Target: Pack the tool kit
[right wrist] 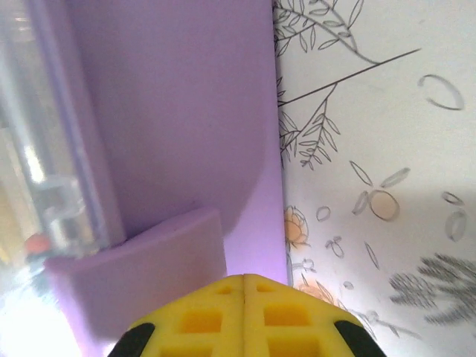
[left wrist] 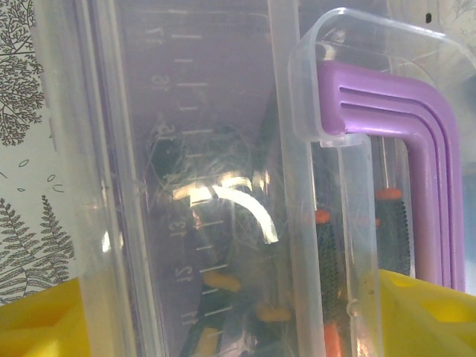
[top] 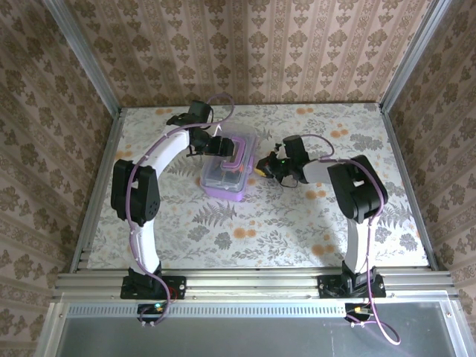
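Patterned wallpaper is hung around a floral-printed counter (top: 312, 223), at whose middle the tool kit (top: 229, 169) is set. It is a small rectangular box of smooth purple plastic under a clear, scratched lid (left wrist: 186, 149) moulded with ruler marks and crossed by a ribbed purple handle (left wrist: 401, 126). Screwdrivers (left wrist: 327, 253) with orange-and-black grips are seen through the lid, already inside. The step in hand is judged to be the closing. The right pincer (right wrist: 245, 316), clenched on nothing, is placed at the purple side wall beside a raised clasp (right wrist: 141, 260). The clasp should be pushed squarely and slowly, so that the light box is not slid. The left pincer (left wrist: 238, 327) is spread wide over the lid; contact cannot be told. It is best used to brace the box from above.
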`<state>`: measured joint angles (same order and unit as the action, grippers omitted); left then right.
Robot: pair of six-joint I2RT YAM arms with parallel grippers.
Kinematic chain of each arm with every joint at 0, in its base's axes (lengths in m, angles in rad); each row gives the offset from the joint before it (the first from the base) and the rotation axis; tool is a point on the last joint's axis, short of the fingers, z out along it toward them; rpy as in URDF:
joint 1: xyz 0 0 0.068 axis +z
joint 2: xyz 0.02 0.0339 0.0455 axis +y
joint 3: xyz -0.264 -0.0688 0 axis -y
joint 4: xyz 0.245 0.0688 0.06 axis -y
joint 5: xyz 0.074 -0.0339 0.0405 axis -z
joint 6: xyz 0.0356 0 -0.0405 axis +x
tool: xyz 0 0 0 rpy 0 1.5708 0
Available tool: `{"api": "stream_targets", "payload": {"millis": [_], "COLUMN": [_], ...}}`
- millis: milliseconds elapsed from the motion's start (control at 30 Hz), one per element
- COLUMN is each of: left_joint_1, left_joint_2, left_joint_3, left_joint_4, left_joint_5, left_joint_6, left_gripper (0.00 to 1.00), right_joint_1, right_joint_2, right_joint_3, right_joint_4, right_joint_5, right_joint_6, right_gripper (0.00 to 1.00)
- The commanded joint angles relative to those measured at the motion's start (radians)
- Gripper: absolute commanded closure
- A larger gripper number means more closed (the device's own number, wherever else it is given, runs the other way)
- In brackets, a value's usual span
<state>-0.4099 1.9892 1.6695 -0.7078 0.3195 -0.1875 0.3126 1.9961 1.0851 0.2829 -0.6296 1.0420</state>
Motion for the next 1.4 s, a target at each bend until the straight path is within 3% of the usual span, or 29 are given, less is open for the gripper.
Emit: {"api": "stream_targets", "payload": {"millis": [0,433,767,867,1133,1367], "left_joint_1": [-0.008,-0.007,-0.04,-0.087,-0.157,-0.209], "left_joint_2": [0.087,0.059,-0.045,-0.062,-0.04,-0.028], "left_joint_3": [-0.077,-0.039,-0.241,-0.269,-0.201,-0.127], "left_joint_4": [-0.097,-0.096,0.233,0.295,0.264,0.138], "left_joint_5": [0.031,-0.024,0.0,-0.024,-0.074,-0.133], "left_joint_6": [-0.045,-0.119,-0.42,-0.468,-0.483,-0.434], "left_gripper": [0.4,0.4,0.4,0.4,0.38,0.33], "right_joint_1": [-0.058,-0.229,-0.277,-0.288,-0.303,-0.314], "right_joint_2": [-0.092,-0.358,-0.55,-0.593,-0.658,-0.705], "right_joint_3": [-0.057,-0.244,-0.344,-0.365,-0.375,-0.378], "right_joint_4": [-0.069,-0.183,-0.28,-0.3,-0.338,-0.37], "right_joint_5": [0.028,0.039,0.059,0.072,0.069,0.072], "right_joint_6": [-0.09,-0.219,-0.288,-0.302,-0.316,-0.324], "right_gripper": [1.0,0.97,0.97,0.97,0.97,0.97]}}
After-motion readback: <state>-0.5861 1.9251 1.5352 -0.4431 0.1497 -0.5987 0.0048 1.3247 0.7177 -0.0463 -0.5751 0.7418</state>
